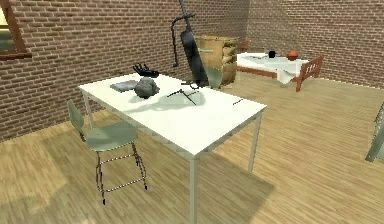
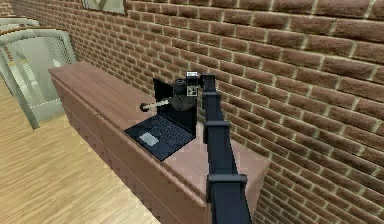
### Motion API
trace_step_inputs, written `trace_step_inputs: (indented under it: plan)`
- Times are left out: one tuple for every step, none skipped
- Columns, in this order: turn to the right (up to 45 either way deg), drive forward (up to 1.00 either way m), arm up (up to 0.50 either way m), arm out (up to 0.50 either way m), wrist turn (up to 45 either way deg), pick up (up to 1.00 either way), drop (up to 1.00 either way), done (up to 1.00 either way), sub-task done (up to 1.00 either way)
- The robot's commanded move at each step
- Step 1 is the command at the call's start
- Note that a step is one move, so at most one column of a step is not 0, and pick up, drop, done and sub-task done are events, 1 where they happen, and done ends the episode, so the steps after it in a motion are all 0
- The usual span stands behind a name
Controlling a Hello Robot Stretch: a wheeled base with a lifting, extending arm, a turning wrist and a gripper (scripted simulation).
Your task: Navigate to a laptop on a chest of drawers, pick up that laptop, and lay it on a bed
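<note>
I keep the arm (image 2: 222, 150) stretched over the chest of drawers (image 2: 95, 92) so my tool (image 2: 152, 103) sits at the open laptop (image 2: 163, 134) on its top by the brick wall (image 2: 300, 70); tool's spread and hold I cannot tell; bed (image 1: 282, 68) lies far right ahead.

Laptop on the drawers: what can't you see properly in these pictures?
1. Arm side view: the gripper sits before the laptop, so whether it holds it cannot be told.
2. Arm side view: the arm covers part of the chest of drawers; the bottom edge cuts its front.
3. Forward view: dark things on the white table and bits on the bed are too small to name.
</note>
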Motion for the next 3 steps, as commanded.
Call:
trace_step_inputs:
  plan:
    - [0.0, 0.0, -0.3, 0.0, 0.0, 0.0, 0.0, 0.0, 0.0]
    - [0.0, 0.0, 0.0, 0.0, 0.0, 1.0, 0.0, 0.0, 0.0]
    - [0.0, 0.0, 0.1, 0.0, 0.0, 0.0, 0.0, 0.0, 0.0]
